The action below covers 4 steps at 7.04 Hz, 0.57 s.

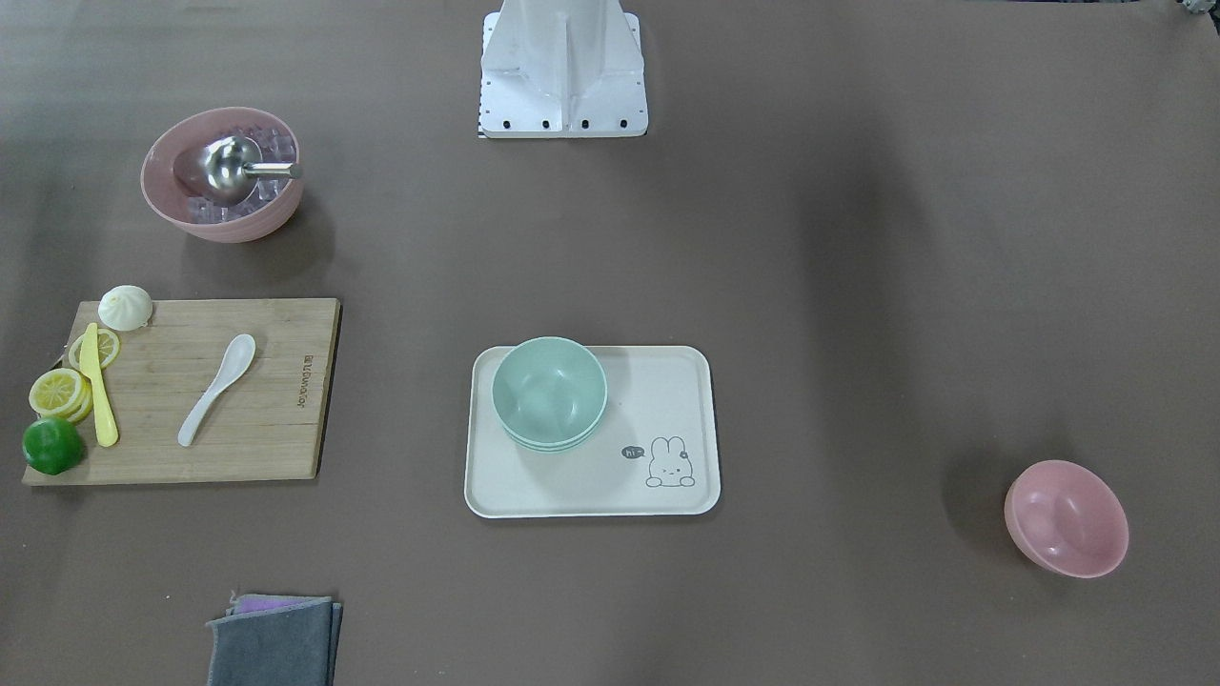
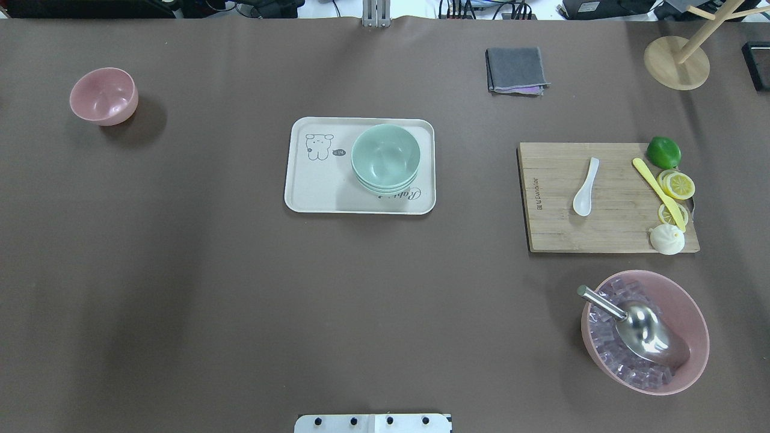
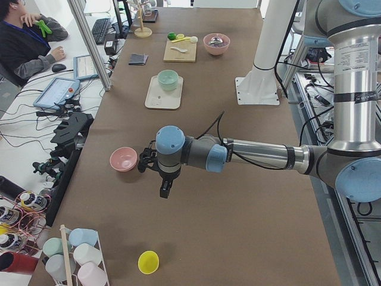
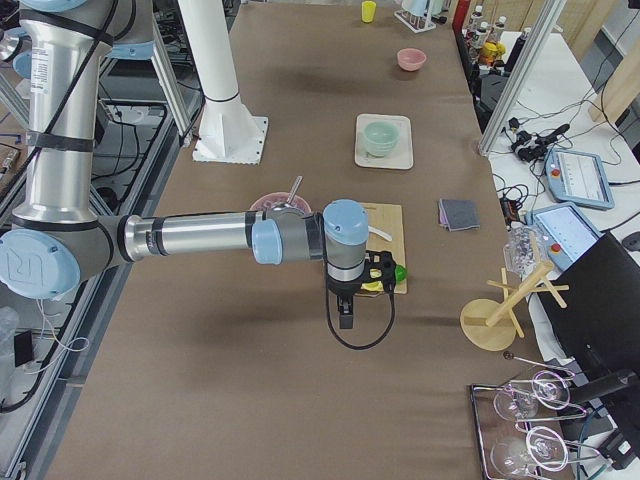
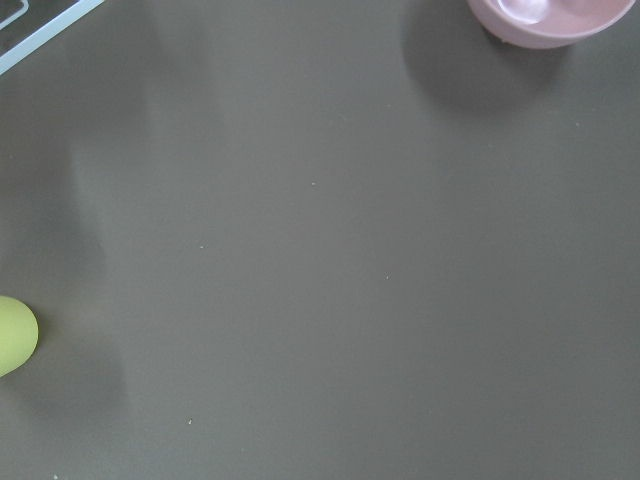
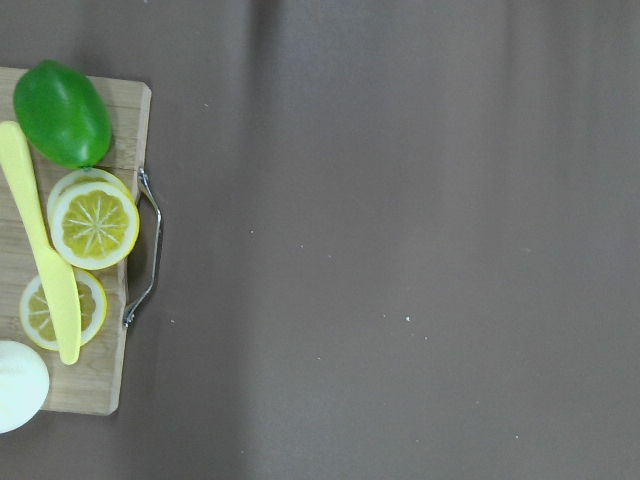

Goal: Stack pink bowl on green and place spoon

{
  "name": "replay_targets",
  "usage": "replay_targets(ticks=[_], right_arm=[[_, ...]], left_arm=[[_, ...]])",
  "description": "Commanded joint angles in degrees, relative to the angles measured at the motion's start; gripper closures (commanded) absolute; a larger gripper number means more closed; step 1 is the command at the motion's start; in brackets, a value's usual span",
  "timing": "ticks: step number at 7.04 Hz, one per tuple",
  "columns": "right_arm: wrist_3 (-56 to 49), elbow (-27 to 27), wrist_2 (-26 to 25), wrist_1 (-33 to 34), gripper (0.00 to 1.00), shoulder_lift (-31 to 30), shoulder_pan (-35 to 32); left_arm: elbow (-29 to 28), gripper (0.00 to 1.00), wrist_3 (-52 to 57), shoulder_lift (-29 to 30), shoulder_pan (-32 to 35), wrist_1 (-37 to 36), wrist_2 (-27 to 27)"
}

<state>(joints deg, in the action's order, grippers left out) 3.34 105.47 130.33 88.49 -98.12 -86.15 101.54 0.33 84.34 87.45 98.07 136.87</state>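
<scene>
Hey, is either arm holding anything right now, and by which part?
Nothing seems held. The pink bowl sits alone on the table, the spoon lies on the cutting board; the left gripper and right gripper hang clear of both.

A long brown-covered table (image 2: 210, 288) stands beside a cable-strewn white workbench (image 3: 24, 128) under even light

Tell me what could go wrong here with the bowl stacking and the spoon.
Two pink bowls: the empty pink bowl could be confused with the ice-filled pink bowl. The white spoon shares a cutting board with a yellow knife, and a metal scoop sits in that bowl; either might be picked by mistake.
</scene>
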Motion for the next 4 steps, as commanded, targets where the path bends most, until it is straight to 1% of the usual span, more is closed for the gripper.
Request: replay_targets(ticks=[1,2,3,4], right_arm=[[0.79,1.76,-0.25,-3.21,0.00,0.12,0.02],[0.70,1.93,-0.86,-8.37,0.00,1.17,-0.33],[1.57,1.67,-0.96,-14.25,0.00,1.96,-1.38],[3.67,1.23,-0.96,-14.66,0.00,2.14,-1.39]], left_arm=[[-0.37,0.01,0.11,3.00,0.00,7.78,-0.63],[-0.90,0.01,-0.24,3.89,0.00,13.75,-0.72],[-1.16,0.01,-0.15,4.95,0.00,14.59,-0.72],[-3.43,0.01,-1.81,8.09,0.00,14.69,-0.38]])
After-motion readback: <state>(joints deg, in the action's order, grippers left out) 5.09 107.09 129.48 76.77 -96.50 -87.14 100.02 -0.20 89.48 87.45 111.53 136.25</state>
